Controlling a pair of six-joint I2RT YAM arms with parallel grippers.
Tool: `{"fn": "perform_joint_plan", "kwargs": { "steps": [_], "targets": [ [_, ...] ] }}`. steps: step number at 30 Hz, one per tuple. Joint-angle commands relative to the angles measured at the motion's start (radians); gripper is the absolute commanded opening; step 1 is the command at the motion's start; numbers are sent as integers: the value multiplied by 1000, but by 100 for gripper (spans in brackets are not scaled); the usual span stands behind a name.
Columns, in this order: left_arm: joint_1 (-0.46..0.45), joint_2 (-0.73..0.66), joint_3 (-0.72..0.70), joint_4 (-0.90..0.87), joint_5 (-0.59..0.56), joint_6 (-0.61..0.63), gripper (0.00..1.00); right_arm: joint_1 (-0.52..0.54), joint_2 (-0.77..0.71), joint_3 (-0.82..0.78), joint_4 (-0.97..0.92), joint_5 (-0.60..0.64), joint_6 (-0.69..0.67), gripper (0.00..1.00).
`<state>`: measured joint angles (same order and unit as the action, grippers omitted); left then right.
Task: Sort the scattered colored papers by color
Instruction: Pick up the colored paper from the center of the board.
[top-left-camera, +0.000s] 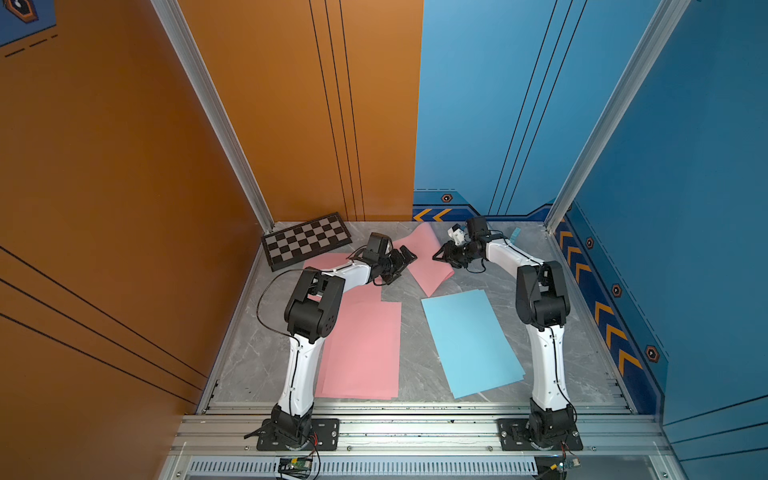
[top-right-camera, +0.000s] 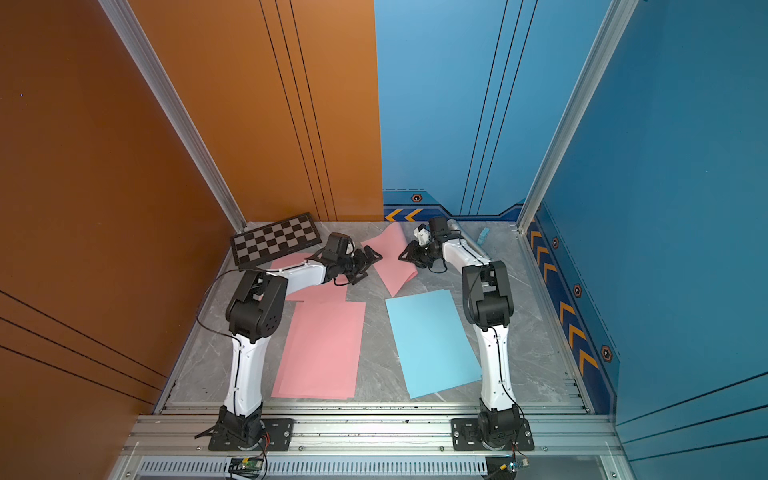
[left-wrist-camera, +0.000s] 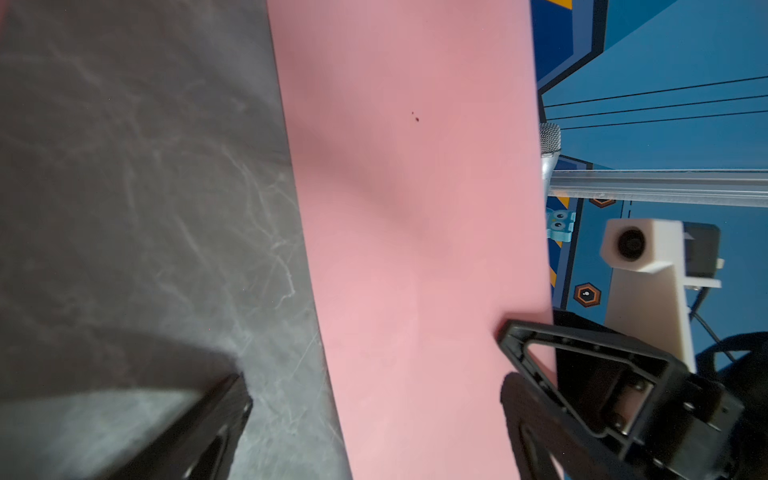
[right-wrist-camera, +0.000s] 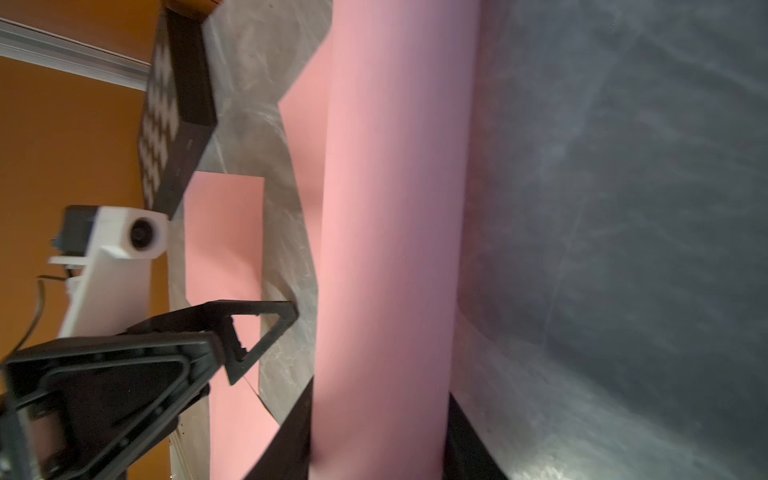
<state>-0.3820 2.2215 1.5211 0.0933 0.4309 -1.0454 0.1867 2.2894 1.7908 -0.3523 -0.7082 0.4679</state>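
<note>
Bowed pink sheet (top-left-camera: 426, 270) is sitting just off checkered board's (top-left-camera: 306, 243) R end, one edge curling up. R claw (top-left-camera: 438, 254) is straddling that edge, jaws partly apart; can't tell if clamping. L claw (top-left-camera: 409, 261) is hanging wide apart btwn board & sheet.

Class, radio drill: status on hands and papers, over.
Left hand open at bowed pink sheet. Right hand closing on that sheet's edge. Pink pile, blue pile lying flat. Nothing blocking.
</note>
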Motion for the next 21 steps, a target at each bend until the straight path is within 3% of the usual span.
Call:
{"fn": "perform_joint_plan", "kwargs": {
  "steps": [1,8,15,21],
  "targets": [
    [8,-4,-30,16,37,-13,98,-19,-66,-71,207,-82,104,39],
    [3,36,-44,257,86,-140,98,-27,-145,-161,292,-97,111,38],
    [-8,77,-44,500,95,-264,98,-49,-254,-311,585,-151,256,38],
    [-24,103,-23,562,95,-313,98,-65,-301,-377,741,-150,356,37]
  ]
}}
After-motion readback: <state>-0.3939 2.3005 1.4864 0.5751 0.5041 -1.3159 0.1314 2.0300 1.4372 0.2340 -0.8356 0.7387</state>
